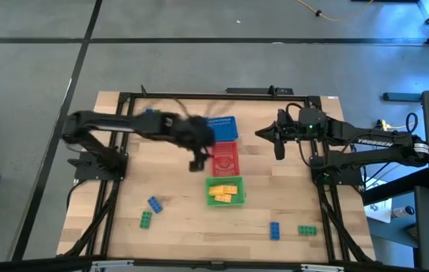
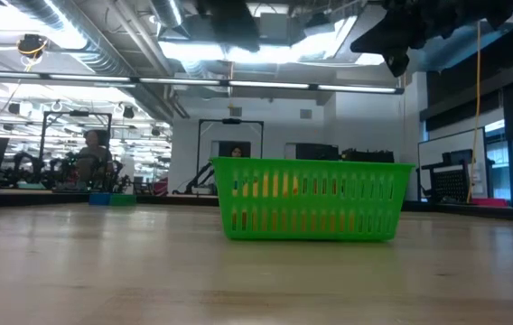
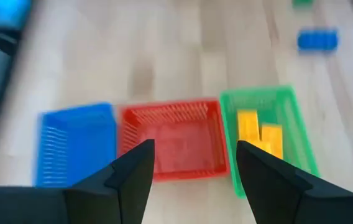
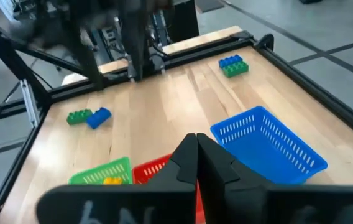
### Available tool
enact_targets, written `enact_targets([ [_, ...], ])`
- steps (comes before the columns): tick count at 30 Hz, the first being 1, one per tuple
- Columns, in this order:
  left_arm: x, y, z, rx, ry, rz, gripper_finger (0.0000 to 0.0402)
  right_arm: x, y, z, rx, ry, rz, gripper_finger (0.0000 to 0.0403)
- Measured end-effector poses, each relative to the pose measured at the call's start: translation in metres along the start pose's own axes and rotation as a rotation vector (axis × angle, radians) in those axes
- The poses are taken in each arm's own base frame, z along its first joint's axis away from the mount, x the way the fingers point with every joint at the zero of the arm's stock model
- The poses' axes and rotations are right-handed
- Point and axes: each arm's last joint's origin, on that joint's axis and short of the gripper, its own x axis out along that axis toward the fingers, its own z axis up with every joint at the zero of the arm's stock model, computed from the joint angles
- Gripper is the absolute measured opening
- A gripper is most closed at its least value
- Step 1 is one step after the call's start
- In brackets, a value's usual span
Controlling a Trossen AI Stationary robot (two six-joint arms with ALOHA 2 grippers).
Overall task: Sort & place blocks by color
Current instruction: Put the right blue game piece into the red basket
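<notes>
Left gripper spread above red basket; yellow blocks beside.

Grey concrete floor surrounds the wooden table. Beyond it, strip lights glow under an open ceiling.

Green basket mesh mostly hides its yellow blocks.

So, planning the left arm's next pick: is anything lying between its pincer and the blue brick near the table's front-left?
Nothing visible. The open left pincer hangs by the red mesh basket; only bare wooden table lies between it and the small blue studded plastic brick.
</notes>
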Motion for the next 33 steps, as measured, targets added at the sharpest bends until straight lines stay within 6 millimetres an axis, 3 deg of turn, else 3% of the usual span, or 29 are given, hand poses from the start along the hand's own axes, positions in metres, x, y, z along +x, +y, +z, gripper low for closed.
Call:
enact_targets([
  [5,-0.056,0.012,-0.007,-0.075,-0.335,0.076,0.0218,0.0,0.001,0.002,-0.002,-0.015,0.012,0.0],
  [10,-0.082,0.014,-0.043,-0.17,-0.583,0.076,0.0218,0.0,0.002,0.003,-0.004,-0.028,0.04,0.0],
  [18,-0.08,0.01,-0.103,-0.333,-0.813,-0.002,0.0218,-0.001,0.004,0.014,-0.019,-0.138,0.065,0.0002],
  [24,-0.073,0.009,-0.122,-0.382,-0.828,-0.018,0.0205,-0.001,0.005,0.017,-0.021,-0.167,0.072,0.0011],
  [28,-0.073,0.008,-0.122,-0.375,-0.831,-0.03,0.0158,-0.001,0.005,0.016,-0.021,-0.166,0.071,0.0012],
  [33,-0.073,0.008,-0.122,-0.363,-0.822,-0.053,0.0054,-0.001,0.005,0.016,-0.02,-0.166,0.072,0.0013],
])
